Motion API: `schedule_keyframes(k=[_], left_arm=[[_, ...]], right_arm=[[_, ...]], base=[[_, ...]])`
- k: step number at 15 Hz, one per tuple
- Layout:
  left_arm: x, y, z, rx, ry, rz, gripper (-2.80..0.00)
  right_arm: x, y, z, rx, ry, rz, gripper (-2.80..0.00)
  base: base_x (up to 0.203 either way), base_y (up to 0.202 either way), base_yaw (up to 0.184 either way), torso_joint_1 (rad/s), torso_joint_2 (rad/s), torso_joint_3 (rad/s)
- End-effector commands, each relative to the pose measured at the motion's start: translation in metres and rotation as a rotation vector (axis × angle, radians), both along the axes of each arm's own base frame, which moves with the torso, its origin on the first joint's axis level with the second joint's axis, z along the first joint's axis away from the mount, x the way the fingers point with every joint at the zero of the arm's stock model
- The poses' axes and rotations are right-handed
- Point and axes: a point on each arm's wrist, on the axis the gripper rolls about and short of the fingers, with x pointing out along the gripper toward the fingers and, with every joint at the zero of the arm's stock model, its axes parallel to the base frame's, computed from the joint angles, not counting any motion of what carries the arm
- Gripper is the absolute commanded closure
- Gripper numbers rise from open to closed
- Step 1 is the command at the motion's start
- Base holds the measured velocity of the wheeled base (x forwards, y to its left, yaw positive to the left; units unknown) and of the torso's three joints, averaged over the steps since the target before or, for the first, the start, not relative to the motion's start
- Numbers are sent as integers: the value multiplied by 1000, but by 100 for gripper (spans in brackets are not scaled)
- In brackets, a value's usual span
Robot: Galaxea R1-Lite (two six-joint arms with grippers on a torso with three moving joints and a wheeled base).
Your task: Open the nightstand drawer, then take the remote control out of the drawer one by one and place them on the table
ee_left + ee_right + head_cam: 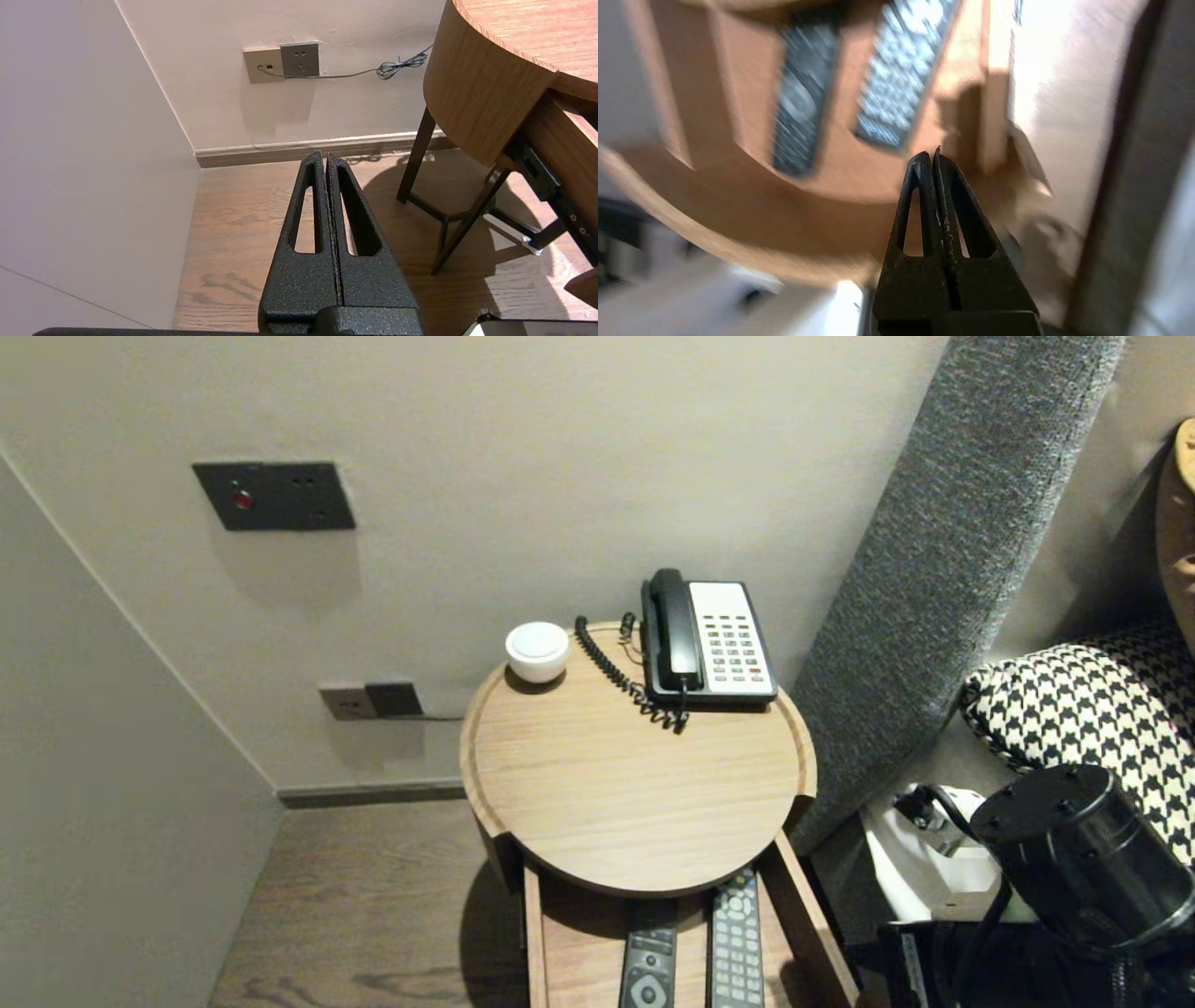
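Closest to the lens: right gripper [934, 156], fingers pressed flat together, nothing clamped between them. Hangs off the right flank of the open drawer [805, 919], tips aimed in toward it. Of that arm, only the black wrist housing [1074, 845] in the head view, low on the right, in front of a houndstooth cushion [1074, 709].

Ahead of the tips, two remotes lying in the drawer, side by side, with a strip of bare wood between them. Keypad remote [737, 943] on the near side to the gripper, close by the drawer wall. Slim remote [649, 957] past it, on the far side. Long axes parallel, running lengthwise along the drawer from the robot toward the wall. Far ends tucked under the overhang of the round tabletop [635, 784]. So, from the closed fingers: keypad remote first, slim remote to the left of it, both meeting the line of approach nearly end-on rather than broadside. Touches neither.

Left gripper [325, 158] likewise shut tight and empty, parked low on the other side of the table, pointing at floor and wall socket [299, 59], well apart from the drawer. Right arm plainly the nearer of the two.

Up on the tabletop, beyond and above the right gripper: telephone [709, 639] and small white pot [537, 651], well apart from it.
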Motion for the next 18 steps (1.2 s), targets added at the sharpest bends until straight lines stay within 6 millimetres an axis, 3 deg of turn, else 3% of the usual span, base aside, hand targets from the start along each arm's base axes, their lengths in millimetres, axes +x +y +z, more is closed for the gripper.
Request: schedule_keyframes(k=[1,8,16,17,18], left_arm=[[0,0,0,0,-1,1,0],[0,0,0,0,-1,1,0],[0,0,0,0,-1,0,0],[0,0,0,0,-1,0,0],[0,0,0,0,-1,1,0]], right_arm=[[-1,0,-1,-36,30,23,0],[34,25,-13,-27,28,3,0],[71,40,-43,-54,82,-69,0],[73,41,-47,-59,90,-70,-280],[74,42,-50,-63,94,-70,-280]], base=[[0,0,0,0,0,0],[0,0,0,0,0,0],[0,0,0,0,0,0],[0,0,0,0,0,0],[0,0,0,0,0,0]])
